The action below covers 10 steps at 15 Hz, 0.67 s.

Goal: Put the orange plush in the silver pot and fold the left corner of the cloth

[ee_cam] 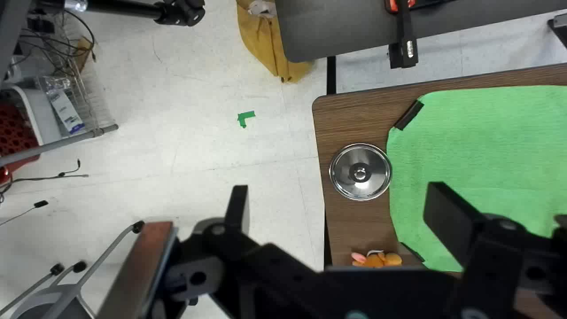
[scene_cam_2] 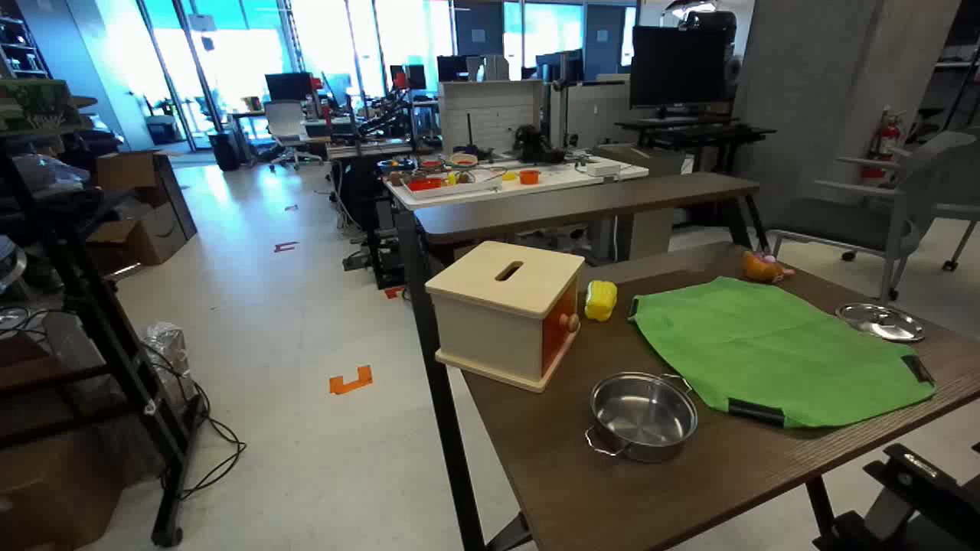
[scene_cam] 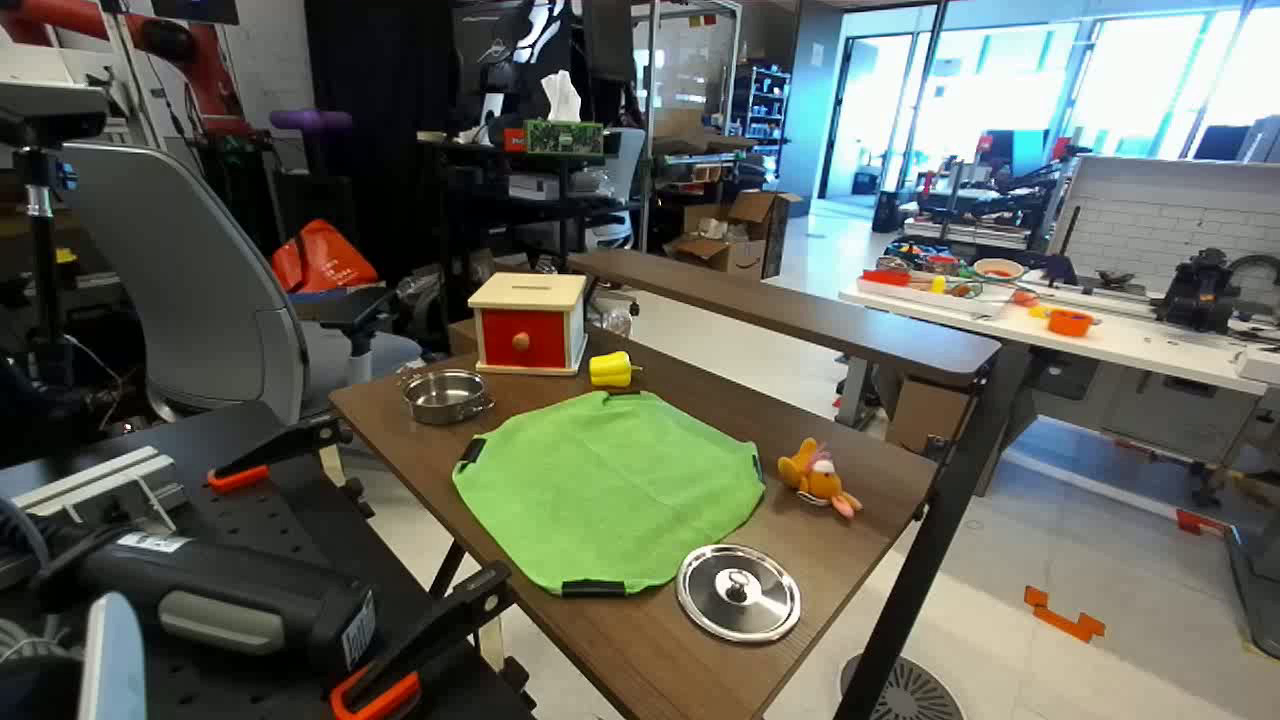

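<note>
Brown wood-grain table [scene_cam: 650,655] | green cloth [scene_cam: 608,490] spread flat | orange plush [scene_cam: 820,484] just beside cloth | silver pot [scene_cam_2: 643,417] across cloth from plush | gripper [ee_cam: 337,195]: fingers [ee_cam: 448,217] spread wide, well apart from plush; wrist view shows plush between them, partly hidden by gripper body

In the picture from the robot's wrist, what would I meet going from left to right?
Cable end → green tape → silver lid → green cloth. The orange plush overlaps the lid's stretch, so I left it out.

One orange plush [scene_cam: 823,482], one pot [scene_cam_2: 643,417], one lid [scene_cam: 738,594], one cloth [scene_cam: 610,488], one yellow pepper [scene_cam: 611,370], one wooden box [scene_cam_2: 501,317]
</note>
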Available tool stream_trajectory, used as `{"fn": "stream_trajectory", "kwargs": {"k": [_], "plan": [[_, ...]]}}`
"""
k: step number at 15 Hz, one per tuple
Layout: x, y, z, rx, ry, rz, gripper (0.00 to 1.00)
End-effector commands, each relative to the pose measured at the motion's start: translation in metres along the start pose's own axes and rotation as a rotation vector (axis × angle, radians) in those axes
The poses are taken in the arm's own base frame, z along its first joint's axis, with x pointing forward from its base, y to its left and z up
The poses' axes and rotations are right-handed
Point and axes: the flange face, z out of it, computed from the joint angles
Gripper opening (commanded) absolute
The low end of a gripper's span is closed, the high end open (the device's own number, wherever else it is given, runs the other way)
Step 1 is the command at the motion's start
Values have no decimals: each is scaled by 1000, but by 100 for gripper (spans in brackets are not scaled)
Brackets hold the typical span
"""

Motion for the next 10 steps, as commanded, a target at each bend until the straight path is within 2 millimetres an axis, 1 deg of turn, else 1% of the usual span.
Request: {"fn": "stream_trajectory", "kwargs": {"k": [1, 3, 5, 6, 7, 10], "plan": [[0, 0, -1, 0, 0, 1, 100], [19, 3, 6, 2, 51, 49, 100], [35, 0, 9, 8, 108, 63, 100], [49, -2, 13, 10, 149, 64, 100], [58, -4, 15, 10, 179, 70, 100], [101, -5, 31, 33, 184, 78, 100]]}}
